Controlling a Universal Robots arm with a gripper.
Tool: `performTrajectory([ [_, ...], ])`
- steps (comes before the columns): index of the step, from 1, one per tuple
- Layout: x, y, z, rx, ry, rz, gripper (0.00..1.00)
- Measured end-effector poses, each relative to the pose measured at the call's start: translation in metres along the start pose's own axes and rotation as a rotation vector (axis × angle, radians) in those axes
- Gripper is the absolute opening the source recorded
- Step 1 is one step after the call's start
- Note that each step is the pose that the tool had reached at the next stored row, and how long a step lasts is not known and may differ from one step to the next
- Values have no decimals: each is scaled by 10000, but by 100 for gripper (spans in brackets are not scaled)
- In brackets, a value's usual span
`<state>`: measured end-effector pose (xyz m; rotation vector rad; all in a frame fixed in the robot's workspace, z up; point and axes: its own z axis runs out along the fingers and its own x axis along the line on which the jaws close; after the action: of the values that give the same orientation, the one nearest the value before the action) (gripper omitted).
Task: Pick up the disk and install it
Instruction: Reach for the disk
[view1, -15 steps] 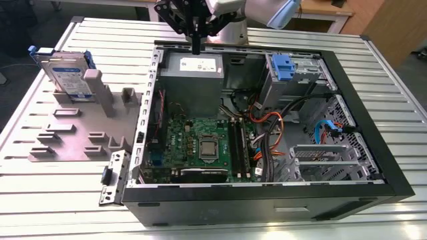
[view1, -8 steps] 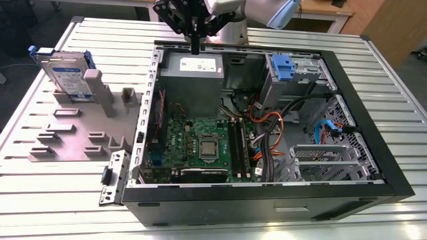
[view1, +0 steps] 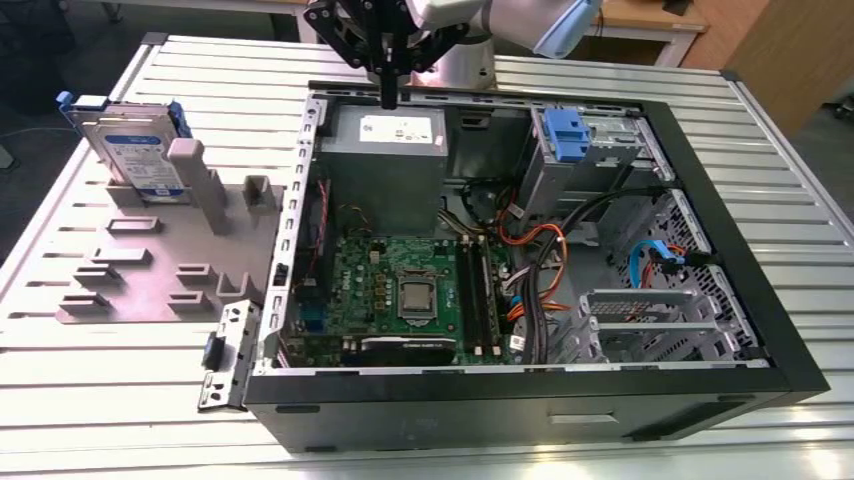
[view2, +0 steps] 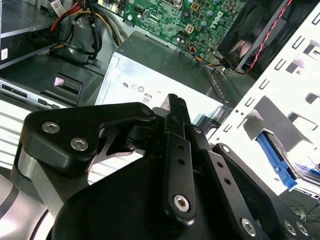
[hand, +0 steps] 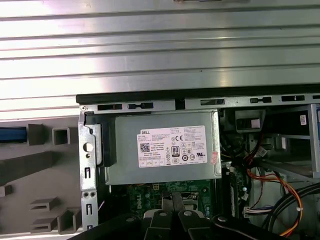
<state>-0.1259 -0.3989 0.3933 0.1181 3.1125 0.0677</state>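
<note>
The disk (view1: 136, 150) stands on edge in a slot of the grey holder (view1: 134, 275) at the exterior view's left; it is silver-grey with a white-and-blue label and blue side rails. My gripper (view1: 388, 96) hangs over the back edge of the open computer case (view1: 701, 210), above the grey power supply box (view1: 387, 140) and well to the right of the disk. Its fingers (hand: 172, 201) are pressed together with nothing between them. The second wrist view shows the fingertips (view2: 176, 105) over the box's white sticker (view2: 135, 92).
Inside the case lie the green motherboard (view1: 400, 290), bundles of orange and black cables (view1: 547, 250), and a metal drive bay with a blue latch (view1: 567, 135) at the back right. The case and holder rest on a slatted metal table (view1: 120, 400).
</note>
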Motion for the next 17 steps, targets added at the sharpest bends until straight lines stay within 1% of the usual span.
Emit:
performTrajectory([
  [17, 46, -4, -1, 0, 0, -1, 11],
])
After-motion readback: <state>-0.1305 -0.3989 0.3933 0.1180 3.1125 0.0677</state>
